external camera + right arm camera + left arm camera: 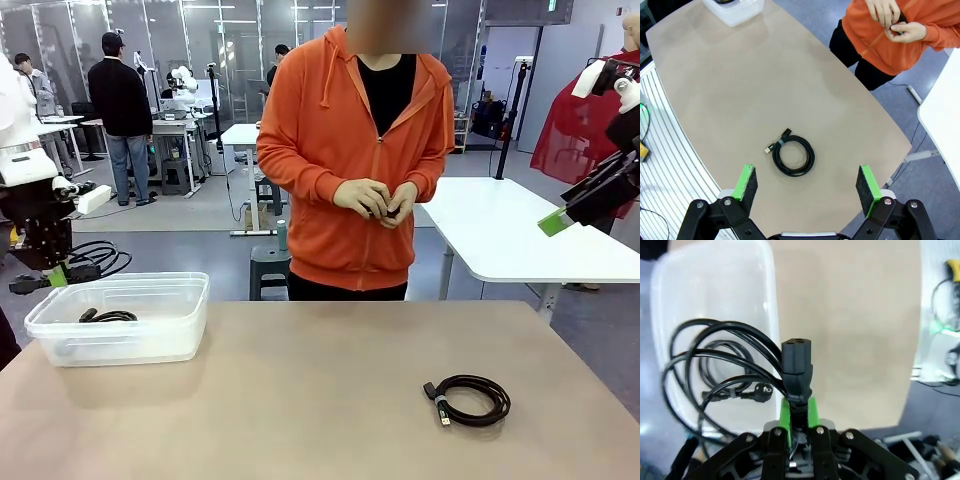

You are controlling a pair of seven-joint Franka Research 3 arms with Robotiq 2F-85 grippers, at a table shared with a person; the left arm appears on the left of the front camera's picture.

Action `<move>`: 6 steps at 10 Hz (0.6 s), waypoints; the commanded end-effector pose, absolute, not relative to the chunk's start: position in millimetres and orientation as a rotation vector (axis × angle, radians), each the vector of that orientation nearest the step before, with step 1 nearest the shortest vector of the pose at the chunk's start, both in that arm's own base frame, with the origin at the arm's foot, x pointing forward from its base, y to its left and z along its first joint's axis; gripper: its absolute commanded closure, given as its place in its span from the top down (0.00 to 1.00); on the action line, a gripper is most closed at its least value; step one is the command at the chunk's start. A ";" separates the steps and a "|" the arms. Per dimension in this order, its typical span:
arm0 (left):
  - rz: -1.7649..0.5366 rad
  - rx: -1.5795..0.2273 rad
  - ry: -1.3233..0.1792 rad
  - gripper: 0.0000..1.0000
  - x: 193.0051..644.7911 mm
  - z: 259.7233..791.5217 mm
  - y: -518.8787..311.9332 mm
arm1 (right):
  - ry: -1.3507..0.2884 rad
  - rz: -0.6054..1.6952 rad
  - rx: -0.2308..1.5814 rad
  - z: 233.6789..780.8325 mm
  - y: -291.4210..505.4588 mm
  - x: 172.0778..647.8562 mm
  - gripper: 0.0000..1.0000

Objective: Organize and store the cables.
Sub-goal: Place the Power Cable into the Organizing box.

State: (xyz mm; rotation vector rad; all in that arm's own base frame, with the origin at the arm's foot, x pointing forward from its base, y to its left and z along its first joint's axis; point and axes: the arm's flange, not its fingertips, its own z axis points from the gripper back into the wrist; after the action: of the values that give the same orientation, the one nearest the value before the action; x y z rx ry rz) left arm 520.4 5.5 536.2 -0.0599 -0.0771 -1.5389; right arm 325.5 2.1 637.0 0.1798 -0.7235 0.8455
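At the far left, above the bin (170, 322), our left tool (797, 412) is clamped tight on the plug (796, 362) of a cord (730, 325), whose loops dangle over a coil (108, 316) lying in the bin. We judge these cables light, limp and springy, so we would grip the rigid plug or the bundled turns, never one strand. To the right on the counter (300, 380) lies a second coil (470, 400), well apart from the bin. Our right tool (806, 172) hovers off to the right of it, wide open and empty.

A lab-like open workroom: a beige table (300, 400) in front, white work tables (520, 235) beyond, glass partition walls (190, 35), people (120, 105) standing at equipment benches (178, 127), grey floor (190, 215).
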 end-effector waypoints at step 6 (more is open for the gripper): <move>-1.619 -0.003 -0.040 0.15 528.9 534.6 -3.3 | -0.725 0.844 0.177 636.2 2.1 322.6 1.00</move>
State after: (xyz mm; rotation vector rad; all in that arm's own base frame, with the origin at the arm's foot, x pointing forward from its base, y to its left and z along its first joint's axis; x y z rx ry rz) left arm 521.0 -8.1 534.6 -0.0526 -0.0534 -1.5772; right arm 325.5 2.2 637.0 0.1798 -0.7235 0.8455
